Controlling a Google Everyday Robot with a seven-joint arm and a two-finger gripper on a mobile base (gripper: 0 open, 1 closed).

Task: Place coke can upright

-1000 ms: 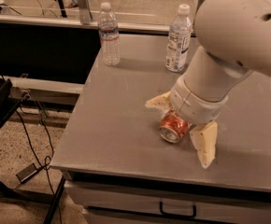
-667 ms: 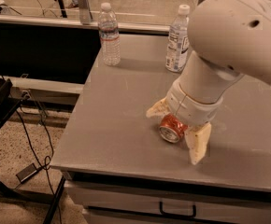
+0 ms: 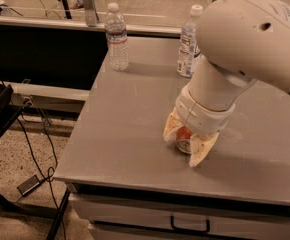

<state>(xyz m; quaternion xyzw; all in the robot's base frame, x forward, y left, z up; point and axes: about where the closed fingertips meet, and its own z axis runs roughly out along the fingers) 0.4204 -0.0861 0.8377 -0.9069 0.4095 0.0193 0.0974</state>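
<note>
Reaches in from the upper right, thick wrist pointing down, claw (image 3: 182, 146) low, fingers (image 3: 201, 149) closing around the lying coke can (image 3: 184, 133).

Two bottles (image 3: 117, 36) (image 3: 188, 41); pincer (image 3: 181, 148) around one can (image 3: 183, 134).

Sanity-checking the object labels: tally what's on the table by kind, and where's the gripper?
Water bottles: 2
Coke can: 1, lying on its side
Total: 3 on the table
Gripper: down over the coke can, near the table's front edge.
</note>
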